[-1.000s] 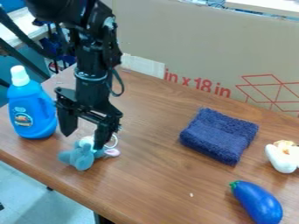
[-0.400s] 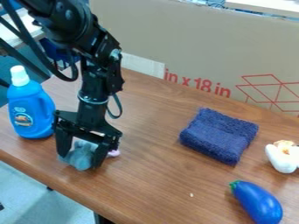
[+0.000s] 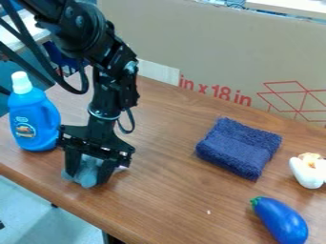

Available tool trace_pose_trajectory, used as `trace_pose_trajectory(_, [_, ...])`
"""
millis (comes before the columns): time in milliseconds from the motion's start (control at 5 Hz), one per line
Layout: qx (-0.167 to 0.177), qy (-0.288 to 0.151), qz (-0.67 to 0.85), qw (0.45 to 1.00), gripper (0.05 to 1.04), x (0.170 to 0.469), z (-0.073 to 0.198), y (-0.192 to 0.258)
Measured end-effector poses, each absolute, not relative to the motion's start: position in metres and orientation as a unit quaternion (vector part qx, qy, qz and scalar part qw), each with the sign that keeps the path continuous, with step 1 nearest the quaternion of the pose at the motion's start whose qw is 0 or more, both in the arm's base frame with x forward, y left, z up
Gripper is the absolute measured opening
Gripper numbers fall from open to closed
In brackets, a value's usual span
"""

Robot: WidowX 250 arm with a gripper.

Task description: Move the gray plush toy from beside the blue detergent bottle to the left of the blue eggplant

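At the left end of the counter [image 3: 172,190], a blue detergent bottle [image 3: 39,112] with a white cap stands upright, a small label [image 3: 24,129] on its front. Just beside it, the gripper [image 3: 88,178] points down with its fingers spread, one on each side of a grey-blue plush toy [image 3: 86,171]. The toy lies directly between and beneath them near the front edge; its long axis and any firm contact cannot be told. Behind, a cardboard panel [image 3: 191,43] carries red lettering and a line drawing. Farther right come a folded navy towel [image 3: 239,145], a blue toy eggplant [image 3: 280,221] and a white object with a yellowish top [image 3: 308,171].
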State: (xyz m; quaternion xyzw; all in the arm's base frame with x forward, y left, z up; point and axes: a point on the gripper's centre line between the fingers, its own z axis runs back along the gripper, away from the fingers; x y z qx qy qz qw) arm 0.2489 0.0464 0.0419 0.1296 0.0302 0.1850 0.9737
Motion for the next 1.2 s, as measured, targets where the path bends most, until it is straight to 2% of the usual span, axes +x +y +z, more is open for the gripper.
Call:
trace_pose_trajectory(200, [0.128, -0.062, 0.169, 0.975, 0.51, 0.263, 0.076, 0.025])
trace_pose_trajectory(400, [0.132, -0.082, 0.124, 0.98, 0.442, 0.267, 0.091, -0.006])
trace_pose_trajectory(600, [0.131, -0.117, 0.045, 0.983, 0.442, 0.285, 0.114, -0.056])
trace_pose_trajectory(800, [0.096, -0.07, -0.053, 0.992, 0.442, 0.288, 0.104, -0.109])
trace_pose_trajectory(1000, [0.077, -0.015, -0.079, 0.994, 0.442, 0.277, 0.096, -0.139])
trace_pose_trajectory(1200, [0.068, 0.019, -0.064, 0.995, 0.442, 0.272, 0.089, -0.131])
